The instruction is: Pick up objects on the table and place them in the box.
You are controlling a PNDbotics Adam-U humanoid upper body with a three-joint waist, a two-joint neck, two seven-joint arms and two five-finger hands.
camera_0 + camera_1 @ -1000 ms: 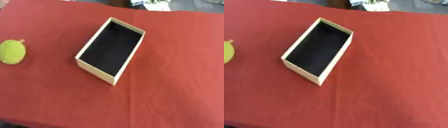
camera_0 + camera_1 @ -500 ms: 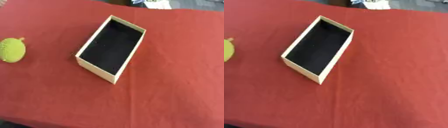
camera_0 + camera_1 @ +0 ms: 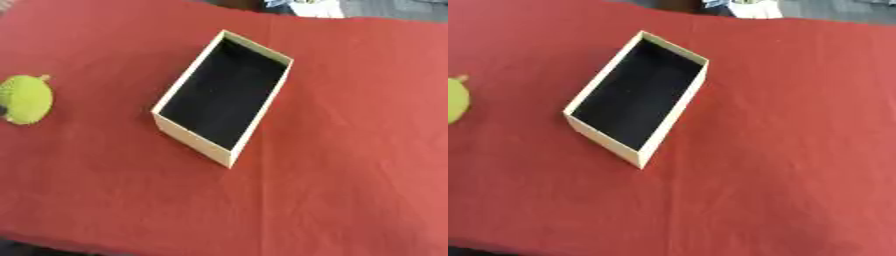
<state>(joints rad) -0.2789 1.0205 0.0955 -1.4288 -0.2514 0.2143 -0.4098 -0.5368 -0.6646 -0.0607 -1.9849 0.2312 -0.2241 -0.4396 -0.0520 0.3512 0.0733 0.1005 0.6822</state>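
Only a dark fingertip of the left robot hand shows, by the fruit in the left eye view, so the hands' state cannot be told, while a cream rectangular cardboard box (image 3: 197,141) with a black, bare inside sits askew mid-table on red cloth (image 3: 350,150), and a round yellow-green fruit-like object (image 3: 24,99) lies well apart at the left edge.

The yellow-green fruit (image 3: 24,99) is blurry, and the right eye view crops most of it off at the left edge. Pale stuff (image 3: 308,7) past the cloth's far edge is unreadable.
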